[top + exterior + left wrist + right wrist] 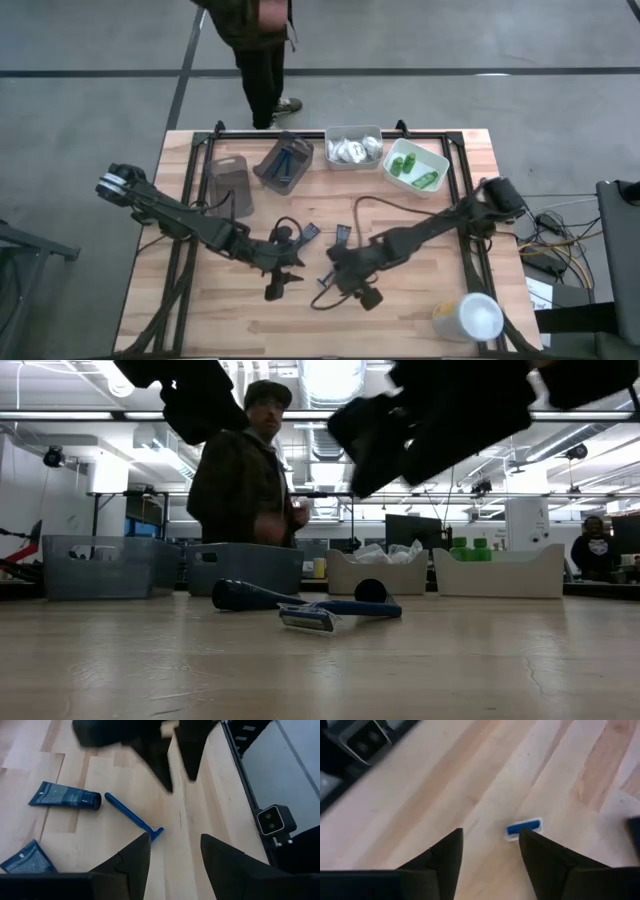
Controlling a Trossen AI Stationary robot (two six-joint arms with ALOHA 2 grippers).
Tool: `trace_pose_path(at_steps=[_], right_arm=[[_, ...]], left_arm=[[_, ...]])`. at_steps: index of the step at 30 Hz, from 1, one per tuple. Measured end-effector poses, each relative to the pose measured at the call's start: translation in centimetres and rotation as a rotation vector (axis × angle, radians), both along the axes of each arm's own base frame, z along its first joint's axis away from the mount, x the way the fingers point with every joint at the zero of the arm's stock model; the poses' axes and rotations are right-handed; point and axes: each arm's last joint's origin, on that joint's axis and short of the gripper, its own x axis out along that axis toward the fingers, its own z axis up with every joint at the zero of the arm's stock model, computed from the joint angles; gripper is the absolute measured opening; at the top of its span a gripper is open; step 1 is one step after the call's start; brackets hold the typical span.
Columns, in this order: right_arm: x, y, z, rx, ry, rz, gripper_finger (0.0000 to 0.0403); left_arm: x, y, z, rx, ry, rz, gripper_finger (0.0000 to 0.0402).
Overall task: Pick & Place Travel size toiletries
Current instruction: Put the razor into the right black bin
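My left pincer (283, 281) hangs over the middle of the counter (200, 320), its fingers (131, 865) spread and empty. Just past it, two dark navy tubes (311, 231) lie flat on the wood, and a blue razor (134, 817) lies between my two pincers. My right pincer (352, 290) hangs low over the razor's head (524, 827), fingers (545, 857) apart, holding nothing. Along the far edge stand a grey tray (228, 183), a tray with dark sticks (285, 161), a tray of white packets (353, 148) and a white tray with green bottles (414, 167). A white cup (470, 316) stands at my near right.
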Motion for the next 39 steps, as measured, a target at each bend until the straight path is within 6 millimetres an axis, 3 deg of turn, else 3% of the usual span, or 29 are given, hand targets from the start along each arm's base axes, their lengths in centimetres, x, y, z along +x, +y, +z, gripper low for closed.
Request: trace_pose_path(at_steps=[6,14,31,39], right_arm=[[3.2,-0.5,-2.1,-0.090,0.032,0.053,0.0215],[4.5,-2.9,-4.6,-0.149,0.114,0.050,0.0202],[4.2,-3.9,-6.6,-0.177,0.154,0.078,0.0123],[4.1,-3.8,-6.8,-0.167,0.173,0.078,0.0044]], left_arm=[[-0.4,-0.5,0.2,-0.023,-0.001,-0.006,0.0179],[-0.6,-0.7,0.3,-0.024,0.003,-0.012,0.0179],[-0.8,-0.6,0.2,-0.012,0.021,-0.014,0.0179],[-0.8,-0.6,0.3,-0.013,0.018,-0.015,0.0179]])
